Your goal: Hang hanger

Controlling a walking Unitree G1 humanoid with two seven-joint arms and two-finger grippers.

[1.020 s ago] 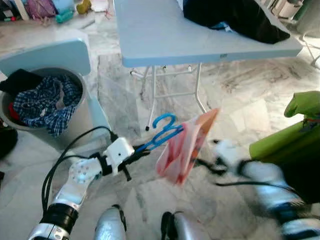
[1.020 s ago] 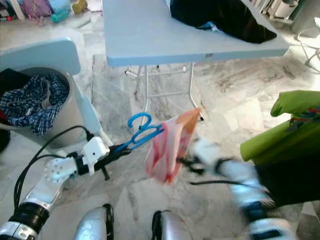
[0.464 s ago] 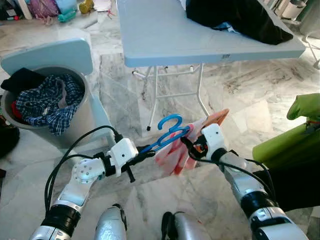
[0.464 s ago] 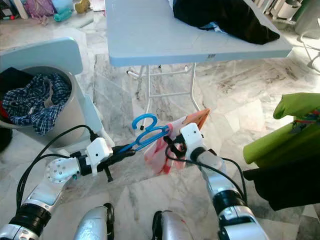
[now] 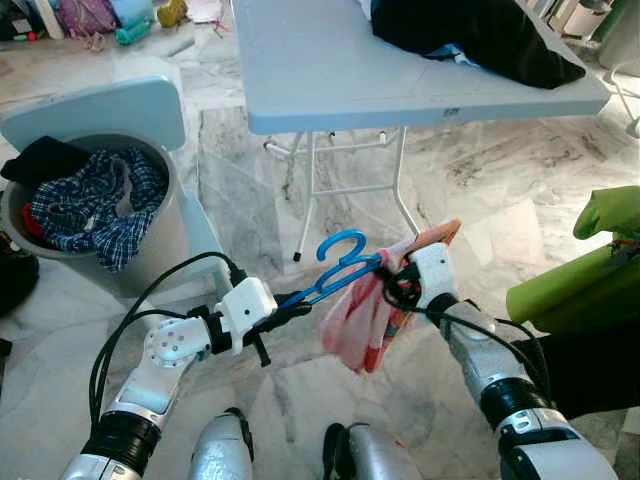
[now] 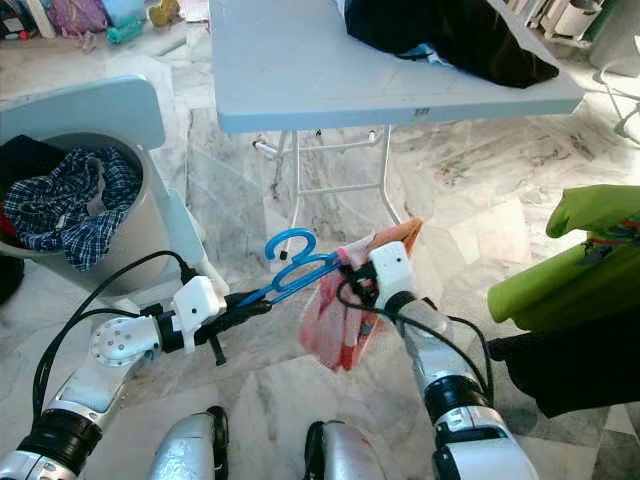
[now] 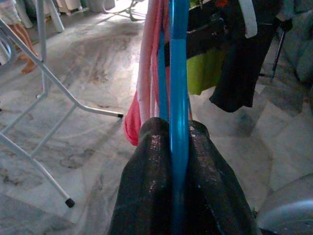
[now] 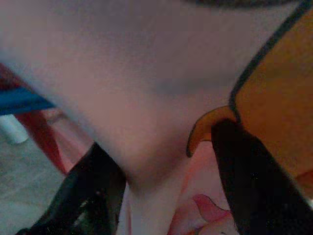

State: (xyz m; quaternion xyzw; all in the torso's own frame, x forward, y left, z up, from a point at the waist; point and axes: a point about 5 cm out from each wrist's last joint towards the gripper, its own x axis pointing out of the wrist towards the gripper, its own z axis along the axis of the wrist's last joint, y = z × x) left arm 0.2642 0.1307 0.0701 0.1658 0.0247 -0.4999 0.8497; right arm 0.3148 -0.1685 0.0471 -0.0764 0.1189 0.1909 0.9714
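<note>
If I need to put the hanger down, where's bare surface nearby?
The folding table's near and left part is bare; the black garment crowds its far right corner. The laundry bin is full of clothes.

Both silver arms are raised in front of the body and bent at the elbow, with the forearms pointing inward so that the two grippers come near each other. The left gripper (image 5: 285, 312) is at the end of the left arm, with its white wrist block behind it; its two black fingers (image 7: 146, 186) are pressed together on the blue hanger (image 5: 335, 268), which stands out forward and to the right. The right gripper (image 5: 395, 290) reaches to the left from its white wrist block, and its black fingers (image 8: 249, 191) stand apart with the pink garment (image 5: 362, 320) between them. Black cables loop along both forearms
</note>
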